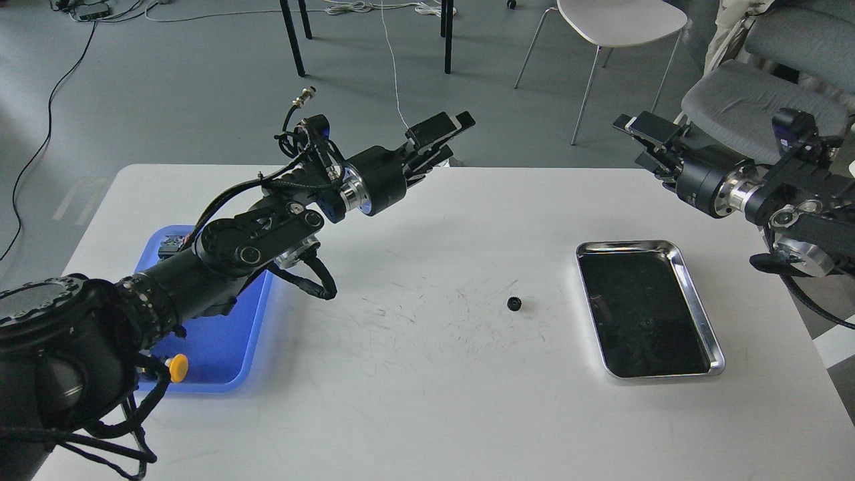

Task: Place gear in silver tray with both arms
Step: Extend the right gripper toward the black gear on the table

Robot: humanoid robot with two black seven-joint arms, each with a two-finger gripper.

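The small black gear (514, 304) lies on the white table, a little left of the silver tray (695, 294), which has nothing in it. My left gripper (454, 139) is held high over the table's far edge, pointing up and to the right, open and empty, well behind and to the left of the gear. My right gripper (631, 141) is raised beyond the table's far right corner, pointing left, its fingers apart and empty. Both grippers are far from the gear.
A blue plastic tray (220, 347) sits at the left under my left arm, with a yellow button part (177, 366) at its near corner. Chairs (618, 20) and a white cable (401, 113) stand on the floor beyond the table.
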